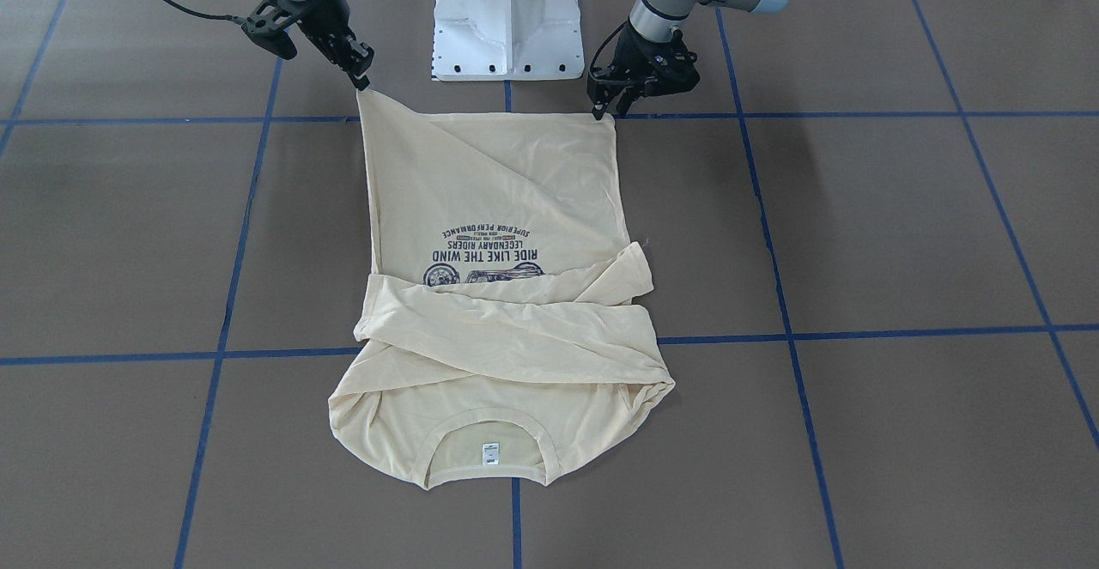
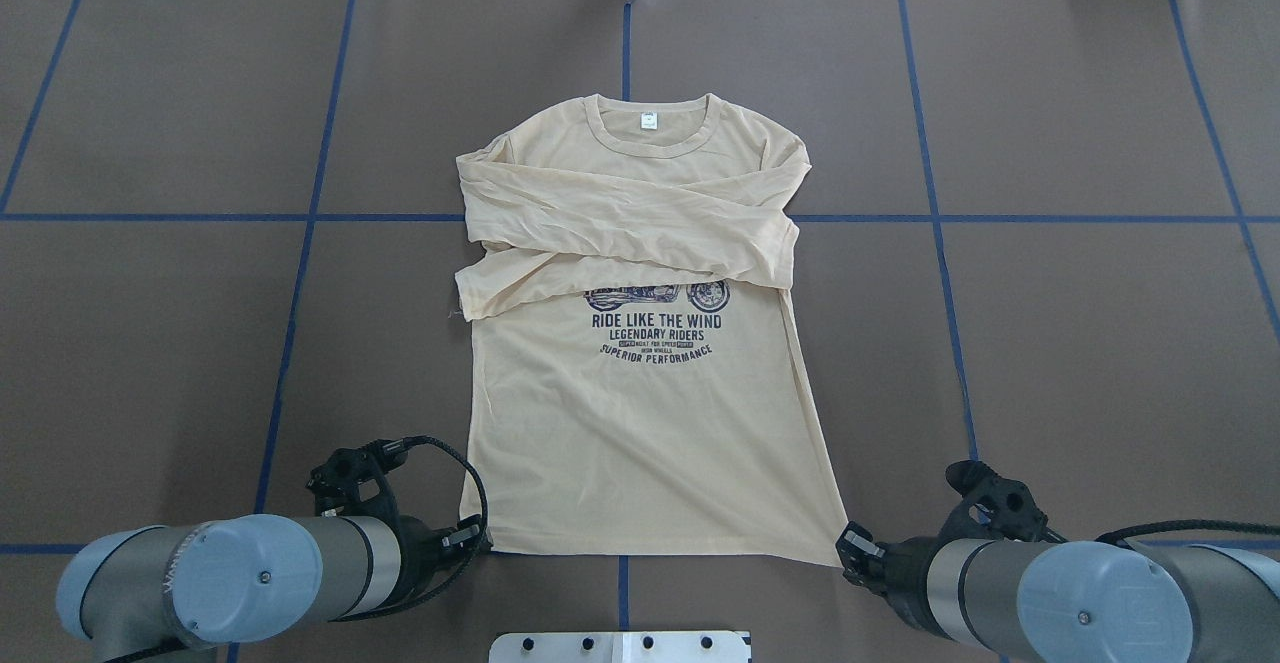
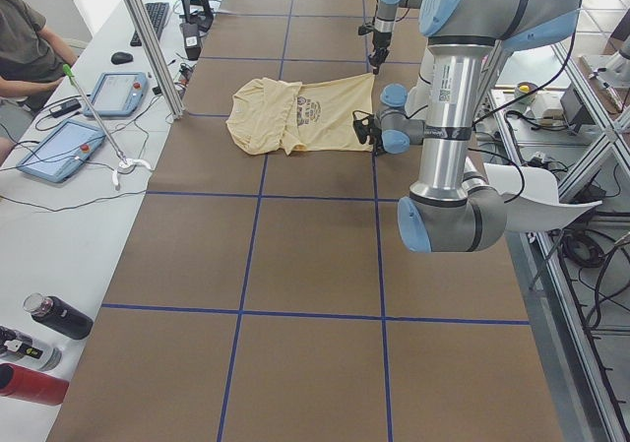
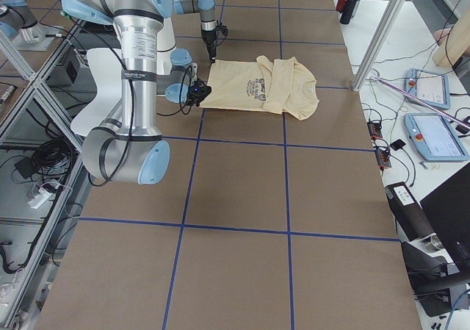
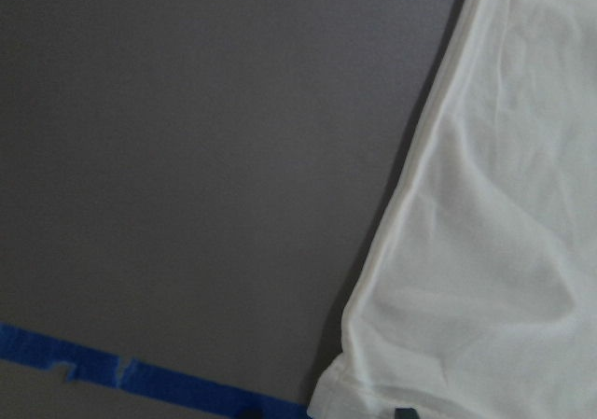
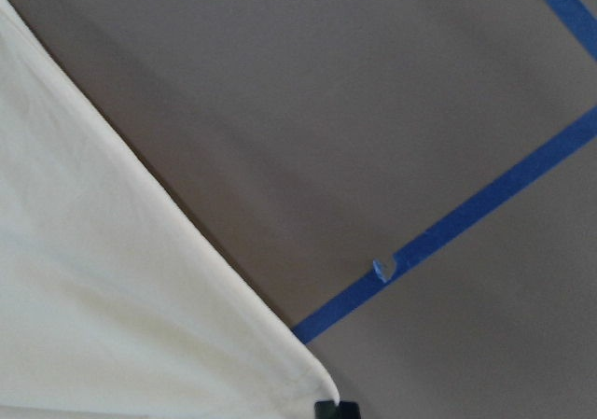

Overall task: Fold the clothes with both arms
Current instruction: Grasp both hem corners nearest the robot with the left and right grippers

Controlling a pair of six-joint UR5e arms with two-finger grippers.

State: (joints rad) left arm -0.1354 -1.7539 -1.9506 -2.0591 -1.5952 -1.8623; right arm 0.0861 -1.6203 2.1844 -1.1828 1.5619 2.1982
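The cream-yellow shirt (image 1: 498, 200) lies flat with its print up, collar away from the robot and both sleeves folded across the chest (image 2: 630, 233). My right gripper (image 1: 362, 81) is shut on one hem corner and holds it pulled up to a point; it also shows in the overhead view (image 2: 848, 546). My left gripper (image 1: 605, 111) is at the other hem corner, which lies low at the table, and is still closing on it; it also shows in the overhead view (image 2: 482, 541). Each wrist view shows a shirt corner (image 5: 485, 279) (image 6: 112, 298) at a dark fingertip.
The white pedestal base (image 1: 505, 20) stands between the arms, just behind the hem. Blue tape lines (image 1: 859, 333) cross the brown table. An operators' bench with tablets (image 3: 113, 93) and bottles (image 3: 54, 316) runs along the far side.
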